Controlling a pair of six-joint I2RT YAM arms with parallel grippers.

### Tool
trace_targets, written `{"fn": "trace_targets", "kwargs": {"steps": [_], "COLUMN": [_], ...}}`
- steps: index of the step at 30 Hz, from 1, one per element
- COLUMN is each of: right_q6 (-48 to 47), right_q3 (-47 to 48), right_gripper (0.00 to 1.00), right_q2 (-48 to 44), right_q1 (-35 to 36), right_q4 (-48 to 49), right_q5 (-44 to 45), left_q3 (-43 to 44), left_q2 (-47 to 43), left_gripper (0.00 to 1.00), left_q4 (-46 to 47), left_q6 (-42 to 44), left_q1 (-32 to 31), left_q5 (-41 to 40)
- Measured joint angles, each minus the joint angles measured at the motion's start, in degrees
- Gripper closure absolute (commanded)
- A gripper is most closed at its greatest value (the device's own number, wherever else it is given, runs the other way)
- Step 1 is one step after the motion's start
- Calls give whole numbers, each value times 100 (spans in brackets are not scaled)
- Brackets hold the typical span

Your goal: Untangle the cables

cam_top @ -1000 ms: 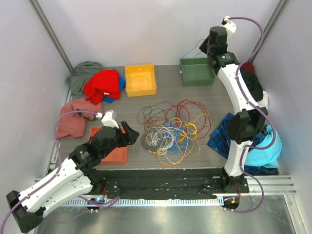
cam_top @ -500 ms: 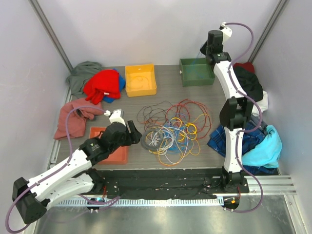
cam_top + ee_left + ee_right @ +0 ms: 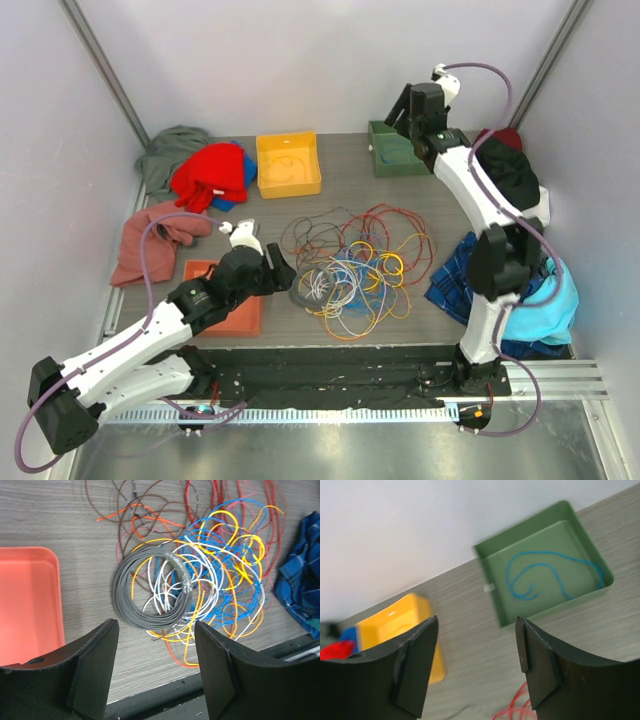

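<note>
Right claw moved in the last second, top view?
Yes. The right claw has swung left, from over the green tray's right side to its left edge; its jaws are open.

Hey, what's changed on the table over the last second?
The right gripper opened and let go of the blue cable, which now lies in the green bin; that arm swung left. The left gripper, open throughout, reached closer to the cable pile. The pile itself stayed put.

Matt wood-grain table, seemingly plastic-coated cables
</note>
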Motion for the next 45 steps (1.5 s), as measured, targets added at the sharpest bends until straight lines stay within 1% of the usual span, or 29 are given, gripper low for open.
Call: {"fn": "trace_targets", "kwargs": {"steps": [2, 4, 7, 8, 9, 13, 16, 22, 27, 31, 34, 36, 37, 40, 45], "right_q6": [55, 140, 175, 170, 168, 131, 114, 109, 105, 103, 101, 92, 66, 39, 28], "right_q3": [-732, -1871, -3139, -3700, -3818, -5047, -5606, -6039, -6214, -6214, -6214, -6214, -6212, -6212, -6194], "right_gripper": [33, 34, 36, 38, 38, 39, 41, 43, 45, 47, 50, 63, 77, 99, 99], "right_q2": [-772, -1790, -2780, -3062, -3106, -3322, -3368, -3432, -3399, -3165, -2844, -2653, -2583, -2409, -2590], "right_q1": [201, 503, 968, 1137, 1263, 1779, 1869, 1843, 1840, 1843, 1840, 1840, 1843, 1840, 1843], "right_q4": [186, 673, 933, 1016, 1001, 997, 861, 901, 994, 1178, 1307, 1355, 1357, 1375, 1364], "right_q5": [-31, -122, -212, -225, -238, -142, -13, 262, 424, 474, 483, 485, 487, 507, 540], "left_q3": [-2, -2, -2, -4, -7, -81, -170, -282, -334, -334, -334, -334, -334, -334, -334], "left_q2": [-7, -7, -4, -2, -2, -2, 9, 37, 37, 55, 120, 155, 164, 177, 175], "left_gripper": [34, 34, 34, 34, 34, 35, 36, 36, 36, 36, 36, 36, 36, 36, 36], "left_q4": [90, 173, 269, 302, 332, 426, 466, 490, 492, 494, 496, 496, 496, 496, 494], "left_q6": [-2, -7, -13, -15, -20, -68, -157, -286, -310, -313, -313, -313, -313, -313, -313], "left_q1": [0, 0, 0, 0, -2, 0, 0, 0, 0, 0, 0, 0, 0, 0, 0], "left_q5": [61, 138, 260, 304, 345, 481, 584, 699, 721, 723, 730, 739, 741, 741, 734]}}
